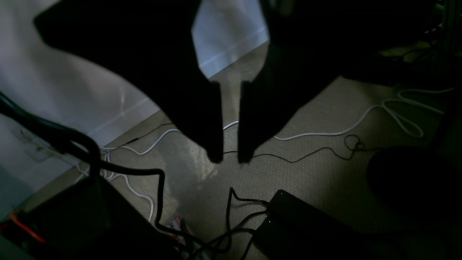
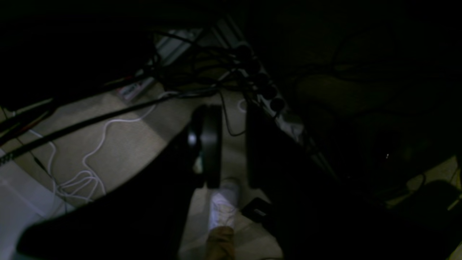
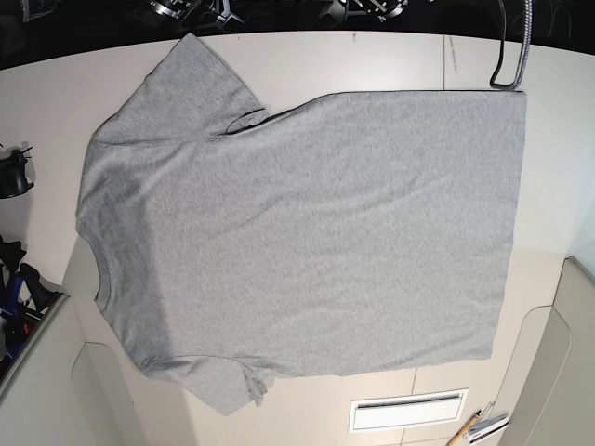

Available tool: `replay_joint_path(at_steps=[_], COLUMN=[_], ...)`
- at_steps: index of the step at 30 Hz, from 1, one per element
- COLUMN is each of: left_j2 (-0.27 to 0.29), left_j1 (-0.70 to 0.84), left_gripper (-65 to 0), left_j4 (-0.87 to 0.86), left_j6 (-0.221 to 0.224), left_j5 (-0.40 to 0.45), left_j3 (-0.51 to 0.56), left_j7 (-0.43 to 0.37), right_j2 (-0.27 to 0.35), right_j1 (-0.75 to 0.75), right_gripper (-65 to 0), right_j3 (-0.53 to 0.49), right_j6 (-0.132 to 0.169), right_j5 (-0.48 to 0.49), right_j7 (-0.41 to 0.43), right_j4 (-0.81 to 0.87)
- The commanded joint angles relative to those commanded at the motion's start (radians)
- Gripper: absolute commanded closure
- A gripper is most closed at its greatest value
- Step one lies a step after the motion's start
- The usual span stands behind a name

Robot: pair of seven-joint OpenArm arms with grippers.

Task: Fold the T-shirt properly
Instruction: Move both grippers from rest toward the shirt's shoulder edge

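The heather-grey T-shirt [image 3: 307, 242] lies spread flat, plain side up, on the white table [image 3: 390, 60] in the base view. Its ribbed neck [image 3: 96, 269] points left, the hem is to the right, and both sleeves are spread out. Neither gripper shows in the base view. My left gripper [image 1: 230, 159] hangs over the carpeted floor, its dark fingers [image 1: 215, 144] a narrow gap apart and empty. My right gripper [image 2: 232, 110] also hangs over the floor, its fingers [image 2: 211, 144] parted and empty. The shirt is not in either wrist view.
White and black cables [image 1: 325, 133] and a black box [image 1: 288, 216] lie on the floor. A person's shoe [image 2: 223, 198] is under the right gripper. On the table are a white slotted plate [image 3: 407, 411], pencils [image 3: 479, 427] and a black cable loop [image 3: 507, 65].
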Motion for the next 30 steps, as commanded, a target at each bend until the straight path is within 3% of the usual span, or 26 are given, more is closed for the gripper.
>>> replay_joint_path(at_steps=[18,19,22,24,30], left_j2=[-0.085,-0.093,-0.134,-0.160,-0.240], left_j1=[0.089,0.099,0.136,0.166,0.263], left_gripper=[-10.3,-10.3,-10.3,-10.3,-10.3], left_j4=[0.044,0.060,0.120,0.169,0.333], left_j6=[0.000,0.000,0.000,0.000,0.000], left_j5=[-0.027,-0.033,-0.085,-0.102,-0.183], left_j3=[0.000,0.000,0.000,-0.002,-0.002], left_j7=[-0.030,-0.030,-0.029,-0.026,-0.026], right_j2=[0.049,0.055,0.082,0.108,0.216], right_j1=[-0.019,-0.020,-0.034,-0.064,-0.206], right_gripper=[-12.5,-12.5,-12.5,-12.5,-12.5], right_j3=[0.000,0.000,0.000,0.000,0.000], right_j6=[0.001,0.007,0.076,0.105,0.107], right_j5=[0.000,0.000,0.000,0.000,0.001], right_j7=[-0.001,-0.001,-0.001,-0.001,-0.001], right_j4=[0.005,0.005,0.013,0.048,0.262])
